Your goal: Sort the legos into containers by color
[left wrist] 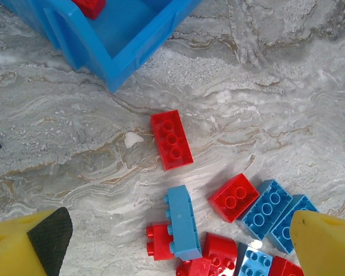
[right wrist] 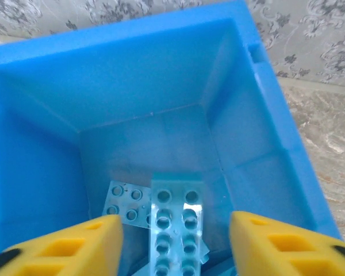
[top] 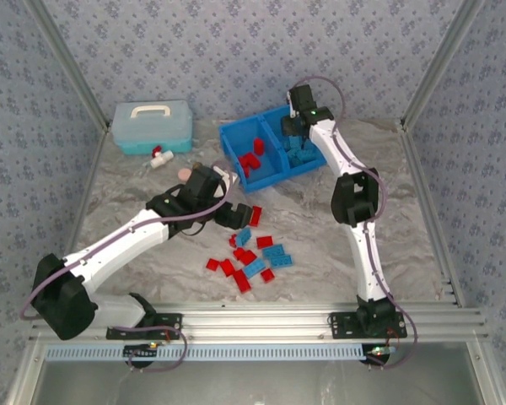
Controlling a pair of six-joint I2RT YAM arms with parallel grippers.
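From where I stand, the right gripper (right wrist: 173, 227) hangs over the right-hand compartment (right wrist: 103, 75) of the bright blue open-top plastic bin (top: 228, 139), which sits at twelve o'clock on the grey marbled tabletop (top: 337, 245). Its yellow fingers (right wrist: 75, 247) are apart, with a gap on either side of a long light blue studded plastic brick (right wrist: 175, 224). That brick sits low in the compartment across another pale blue brick (right wrist: 123, 201), and nothing grips it. The arm is there because this is the blue side. The neighbouring left compartment (top: 268, 180) holds only bright red bricks (top: 253, 160).

The left gripper (left wrist: 178, 236) hovers over the loose heap of red and light blue bricks (top: 251, 253), at about six o'clock from the bin. Its jaws are spread wide and empty, which suits a descent onto one piece. Under it a lone red brick (left wrist: 171, 140) lies studs-down at twelve o'clock of the heap, apart from the others. I judge that one the easiest pick. Closer in, a light blue brick on its side (left wrist: 181, 224) touches a small red brick (left wrist: 158, 241), so closing there risks catching both. Much of the sorting remains undone.
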